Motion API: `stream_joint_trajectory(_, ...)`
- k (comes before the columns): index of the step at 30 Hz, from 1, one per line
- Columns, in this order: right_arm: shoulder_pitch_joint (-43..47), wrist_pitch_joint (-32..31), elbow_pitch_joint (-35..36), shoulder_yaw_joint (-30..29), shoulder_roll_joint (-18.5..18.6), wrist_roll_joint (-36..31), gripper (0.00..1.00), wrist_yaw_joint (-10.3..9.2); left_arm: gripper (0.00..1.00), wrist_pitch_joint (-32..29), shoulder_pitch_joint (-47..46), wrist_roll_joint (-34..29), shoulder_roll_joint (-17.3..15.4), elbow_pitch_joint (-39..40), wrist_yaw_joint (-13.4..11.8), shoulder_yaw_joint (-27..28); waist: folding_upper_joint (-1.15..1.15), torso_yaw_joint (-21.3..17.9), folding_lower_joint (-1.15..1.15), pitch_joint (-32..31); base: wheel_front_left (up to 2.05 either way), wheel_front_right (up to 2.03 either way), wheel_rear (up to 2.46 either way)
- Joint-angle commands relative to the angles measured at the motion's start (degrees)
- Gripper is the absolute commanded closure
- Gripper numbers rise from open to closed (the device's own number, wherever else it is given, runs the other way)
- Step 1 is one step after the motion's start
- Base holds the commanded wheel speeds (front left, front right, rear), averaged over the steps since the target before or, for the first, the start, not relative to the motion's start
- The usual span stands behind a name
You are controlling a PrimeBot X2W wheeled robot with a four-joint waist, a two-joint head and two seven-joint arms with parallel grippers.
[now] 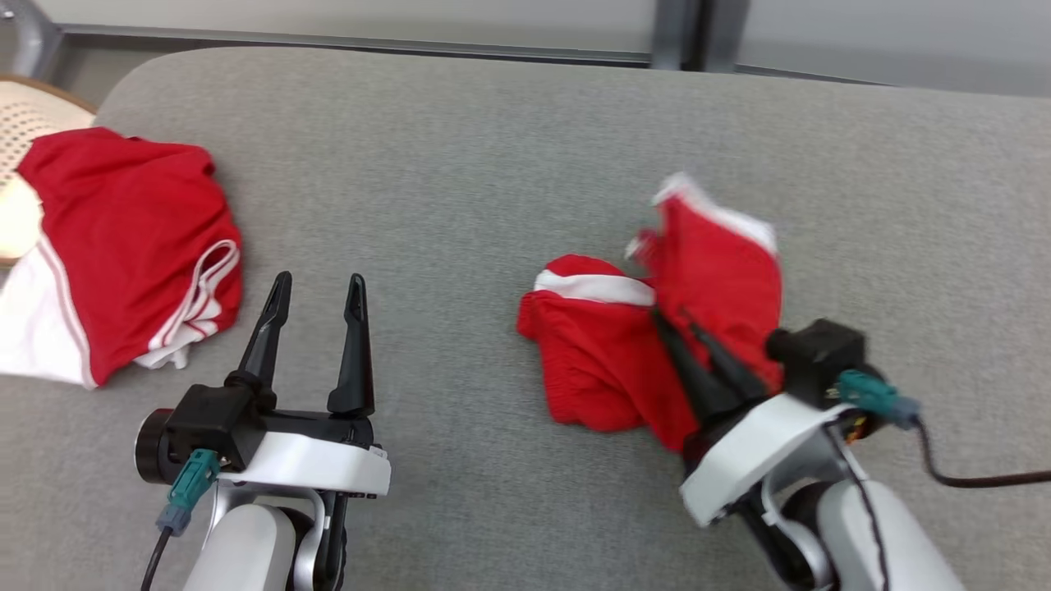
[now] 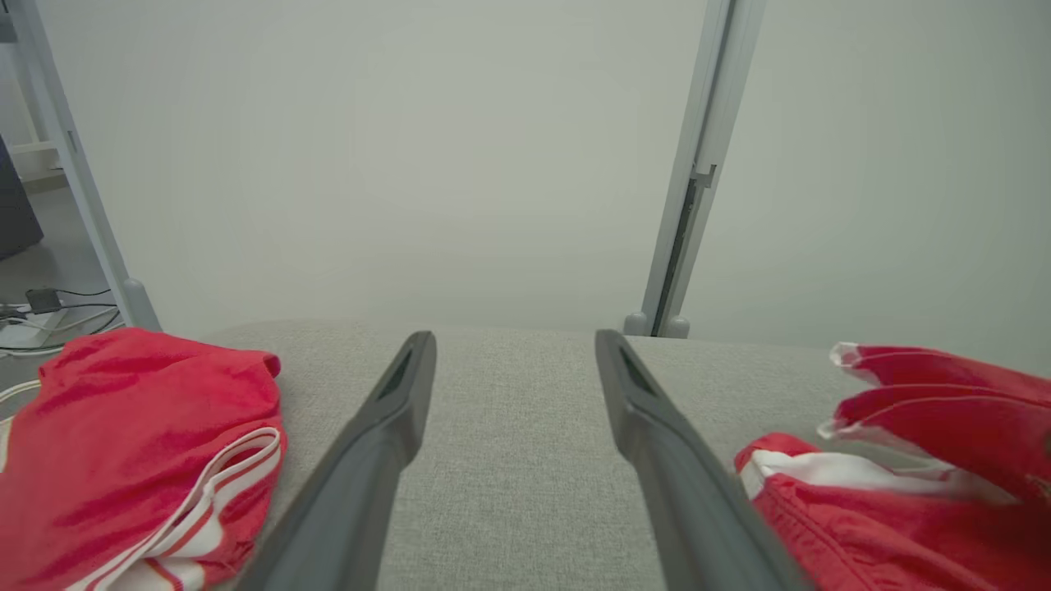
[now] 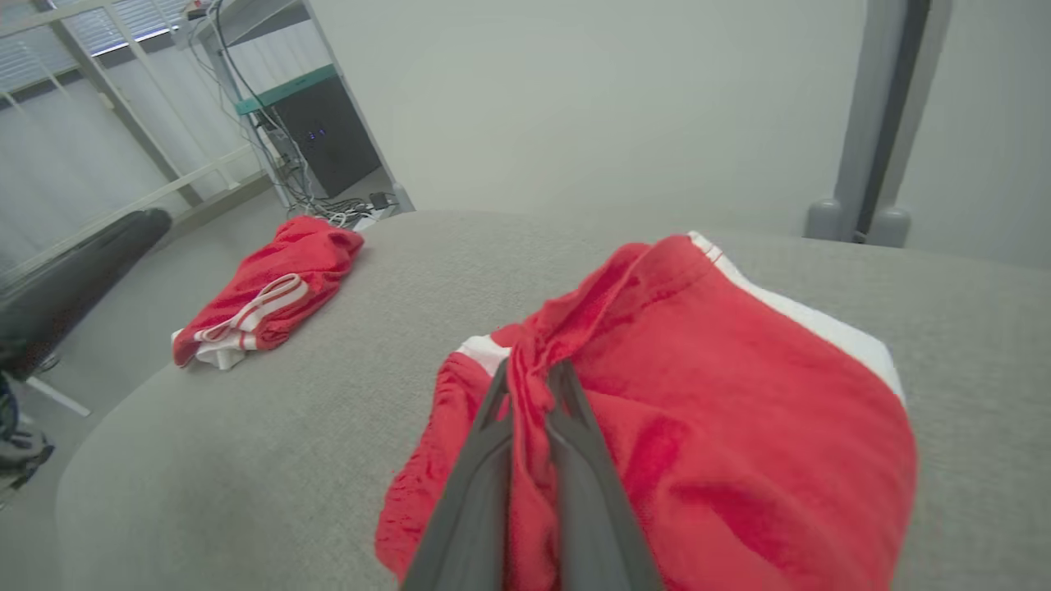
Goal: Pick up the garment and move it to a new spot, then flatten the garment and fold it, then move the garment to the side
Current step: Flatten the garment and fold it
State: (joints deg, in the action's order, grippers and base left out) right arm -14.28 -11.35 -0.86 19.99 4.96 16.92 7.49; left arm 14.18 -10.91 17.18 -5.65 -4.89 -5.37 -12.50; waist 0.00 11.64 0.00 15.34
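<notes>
A red garment (image 1: 657, 328) with white trim lies bunched on the grey padded surface at centre right, one part of it lifted. My right gripper (image 1: 675, 318) is shut on a fold of that garment (image 3: 706, 410), and red cloth is pinched between its fingers (image 3: 530, 377). My left gripper (image 1: 316, 287) stands open above bare grey surface to the garment's left, nothing between its fingers (image 2: 509, 345). The garment's edge (image 2: 903, 476) shows at the right of the left wrist view.
A second red and white garment (image 1: 123, 254) lies heaped at the surface's left end, also seen as a red heap (image 2: 139, 443) (image 3: 263, 295). A woven chair (image 1: 33, 115) stands beyond that end. A grey wall and post (image 2: 690, 189) back the surface.
</notes>
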Motion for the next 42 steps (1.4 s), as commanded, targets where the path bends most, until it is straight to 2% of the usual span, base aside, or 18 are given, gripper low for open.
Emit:
stream_joint_trajectory(1, -0.51, -0.30, -1.49, 1.98, -0.03, 0.66, 1.00, 0.00, 0.00, 0.38, 0.43, 0.41, 0.06, -0.12, -0.17, 0.08, 0.00, 2.27, 0.00, -0.50, 0.00, 0.00, 0.00)
stream_joint_trajectory(5, -0.67, 0.22, -5.64, 7.09, -0.76, 2.47, 1.00, 0.00, 0.00, 0.57, 0.70, 0.46, 0.38, -0.17, 0.12, -0.25, 0.00, 4.13, 0.00, -0.18, 0.00, 0.00, 0.00)
stream_joint_trajectory(8, -1.02, 1.15, -8.41, 8.82, -0.87, 3.14, 1.00, 0.00, 0.00, 0.79, 0.70, 0.53, 0.65, -0.30, 0.21, -0.33, 0.00, 4.61, 0.00, 0.02, 0.00, 0.00, 0.00)
stream_joint_trajectory(9, -1.34, 2.00, -8.79, 9.00, -0.93, 3.26, 0.65, 0.00, 0.00, 0.86, 0.72, 0.55, 0.69, -0.27, 0.19, -0.29, 0.00, 4.62, 0.00, 0.12, 0.00, 0.00, 0.00)
stream_joint_trajectory(10, -1.63, 2.52, -9.14, 9.24, -0.96, 3.04, 0.15, 0.00, 0.00, 0.86, 0.73, 0.60, 0.75, -0.29, 0.19, -0.25, 0.00, 4.58, 0.00, 0.20, 0.00, 0.00, 0.00)
stream_joint_trajectory(11, -1.71, 2.92, -9.58, 9.56, -0.75, 2.69, 0.00, 0.00, 0.00, 0.90, 0.74, 0.62, 0.77, -0.34, 0.20, -0.19, 0.00, 4.48, 0.00, 0.24, 0.00, 0.00, 0.00)
stream_joint_trajectory(16, -2.85, 7.53, -7.67, 11.16, 0.44, 2.24, 0.00, 0.00, 0.00, 1.00, 0.64, 0.30, 0.84, -0.60, 0.23, -0.10, 0.00, 3.14, 0.00, 0.14, 0.00, 0.00, 0.00)
stream_joint_trajectory(19, -2.49, 11.04, -4.50, 9.77, 1.54, 2.37, 0.00, 0.00, 0.00, 1.04, 0.34, -0.10, 0.46, -0.64, 0.27, 0.13, 0.00, 1.95, 0.00, -0.10, 0.00, 0.00, 0.00)
stream_joint_trajectory(25, 0.49, 14.38, 0.69, -0.38, 3.01, 1.26, 0.00, 0.00, 0.00, 1.03, 0.65, -0.51, -0.35, -0.39, -0.05, 0.69, 0.00, -0.84, 0.00, -1.06, 0.00, 0.00, 0.00)
stream_joint_trajectory(26, 0.49, 14.38, 0.69, -0.38, 3.01, 1.26, 0.00, 0.00, 0.00, 1.03, 0.65, -0.51, -0.35, -0.39, -0.05, 0.69, 0.00, -0.84, 0.00, -1.06, 0.00, 0.00, 0.00)
stream_joint_trajectory(31, 5.01, 13.68, 3.72, -11.45, 3.64, -0.73, 0.00, 0.00, 0.00, 1.05, 1.45, -0.04, -1.19, -0.02, -0.26, 1.80, 0.00, -3.10, 0.00, -2.17, 0.00, 0.00, 0.00)
stream_joint_trajectory(35, 9.12, 12.55, 5.47, -17.92, 3.70, -1.51, 0.00, 0.00, 0.00, 1.05, 2.71, 0.63, -2.10, 0.02, -0.05, 2.89, 0.00, -4.64, 0.00, -3.37, 0.00, 0.00, 0.00)
stream_joint_trajectory(42, 14.19, 11.06, 7.72, -21.71, 2.70, -2.27, 0.00, 0.00, 0.00, 0.64, 5.68, 1.12, -3.62, 0.19, -0.34, 3.66, 0.00, -6.98, 0.00, -6.37, 0.00, 0.00, 0.00)
